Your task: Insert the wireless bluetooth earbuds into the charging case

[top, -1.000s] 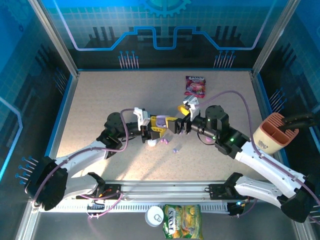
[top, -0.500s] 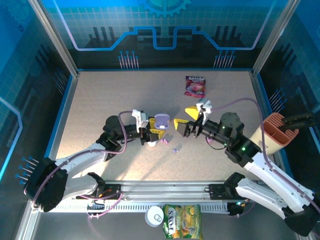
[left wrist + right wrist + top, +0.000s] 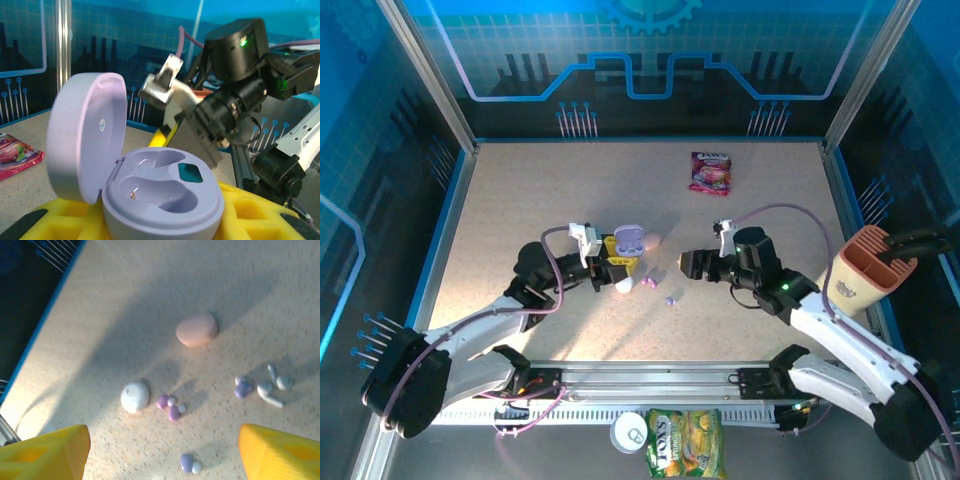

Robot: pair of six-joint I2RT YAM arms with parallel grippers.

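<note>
My left gripper [image 3: 623, 254] pinches the lilac charging case [image 3: 161, 200], lid up, both wells empty. The earbuds [image 3: 170, 407] lie loose on the worktop [image 3: 125, 315] under my spread, empty right gripper [image 3: 683, 263]; nothing's inserted yet.

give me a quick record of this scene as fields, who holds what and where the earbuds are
left hand: shut on purple charging case
case lid: open, no earbud inside the case
right hand: open, empty, above the table
purple earbuds: loose on table
white earbuds: loose on table
pink case: closed, on table
white case: closed, on table beside purple earbuds
</note>
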